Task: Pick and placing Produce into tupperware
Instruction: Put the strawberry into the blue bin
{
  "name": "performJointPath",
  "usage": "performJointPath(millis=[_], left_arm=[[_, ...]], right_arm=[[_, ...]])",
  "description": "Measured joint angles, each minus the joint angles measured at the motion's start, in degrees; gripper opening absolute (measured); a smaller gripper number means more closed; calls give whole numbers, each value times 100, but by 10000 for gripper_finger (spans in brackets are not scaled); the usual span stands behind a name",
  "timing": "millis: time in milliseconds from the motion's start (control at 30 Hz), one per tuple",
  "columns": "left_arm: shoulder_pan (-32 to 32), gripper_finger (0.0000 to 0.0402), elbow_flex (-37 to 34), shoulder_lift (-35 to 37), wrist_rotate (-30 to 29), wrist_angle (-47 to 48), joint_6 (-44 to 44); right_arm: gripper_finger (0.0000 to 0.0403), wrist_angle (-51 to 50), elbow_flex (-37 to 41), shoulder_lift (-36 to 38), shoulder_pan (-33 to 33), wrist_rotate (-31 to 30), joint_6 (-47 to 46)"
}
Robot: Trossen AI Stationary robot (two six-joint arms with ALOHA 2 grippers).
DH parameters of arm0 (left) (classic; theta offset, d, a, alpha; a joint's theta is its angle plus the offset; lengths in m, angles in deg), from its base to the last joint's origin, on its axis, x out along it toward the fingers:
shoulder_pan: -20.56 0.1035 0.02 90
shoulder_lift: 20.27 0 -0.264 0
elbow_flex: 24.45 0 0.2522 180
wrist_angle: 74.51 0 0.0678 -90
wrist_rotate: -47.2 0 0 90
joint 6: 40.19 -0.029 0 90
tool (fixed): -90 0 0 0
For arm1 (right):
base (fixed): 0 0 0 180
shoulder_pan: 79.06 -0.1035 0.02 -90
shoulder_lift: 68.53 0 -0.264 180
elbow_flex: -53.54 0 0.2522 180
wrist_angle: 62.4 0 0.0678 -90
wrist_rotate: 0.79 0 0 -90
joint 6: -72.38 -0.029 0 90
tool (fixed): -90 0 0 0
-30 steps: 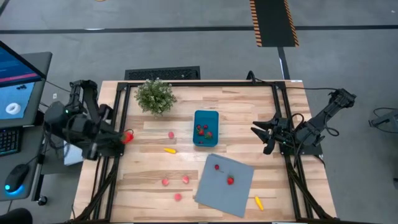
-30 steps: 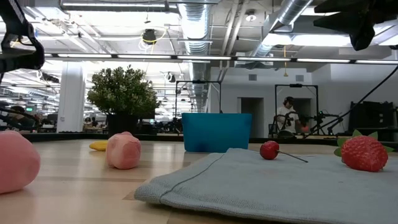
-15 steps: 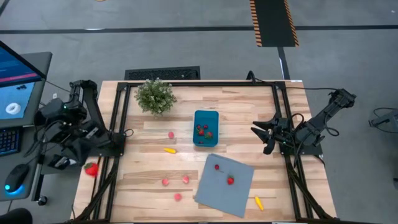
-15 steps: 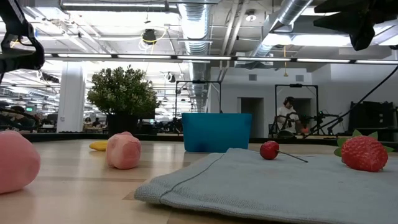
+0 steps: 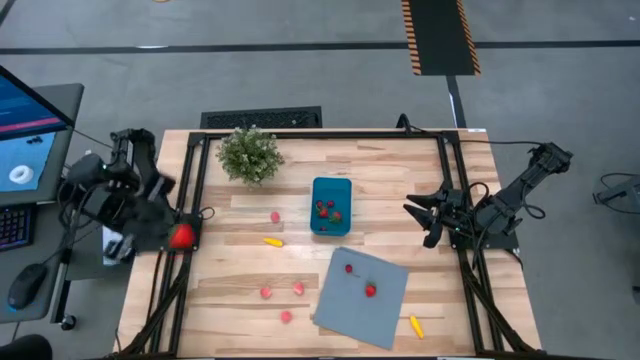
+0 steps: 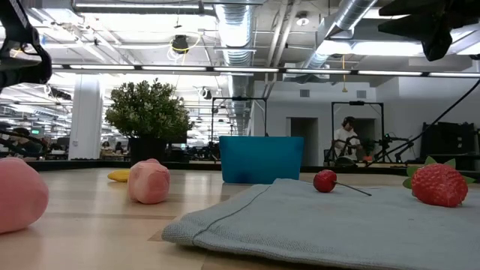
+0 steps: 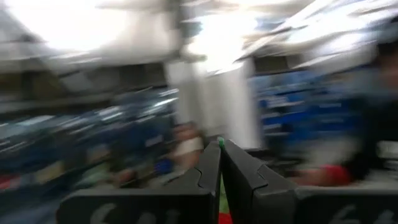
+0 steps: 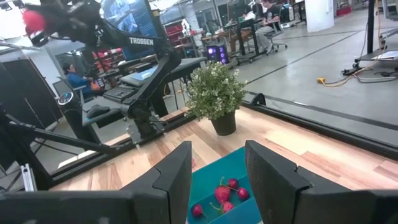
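In the low view, a pink piece (image 6: 16, 193) sits nearest, then a second pink piece (image 6: 148, 181) and the grey cloth (image 6: 322, 221) carrying a strawberry (image 6: 439, 184) and a cherry (image 6: 325, 181); the teal tupperware (image 6: 261, 159) stands beyond, before the potted plant (image 6: 147, 112). From above, bare wood lies open between the tub (image 5: 331, 206) and the table's (image 5: 400, 180) right edge. The right wrist view alone shows 5 red pieces (image 8: 223, 195) inside the tub. The left gripper (image 5: 176, 236), at the table's left edge, is clenched on a red strawberry (image 5: 180, 236). The right gripper (image 5: 414, 213) hovers over the right side, fingers (image 8: 173, 176) parted and holding nothing.
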Motion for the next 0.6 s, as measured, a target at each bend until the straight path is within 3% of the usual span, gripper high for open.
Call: performJointPath(millis=[100, 367, 600], left_arm=[[190, 0, -2, -12, -1004, -442, -422], [1289, 0, -9, -82, -2618, -1215, -1057], [2589, 0, -37, -389, -3049, -779, -321]], right_arm=[[171, 0, 0, 0, 0, 0, 2], [171, 0, 0, 2, 0, -109, 0], [171, 0, 0, 0, 0, -116, -2]])
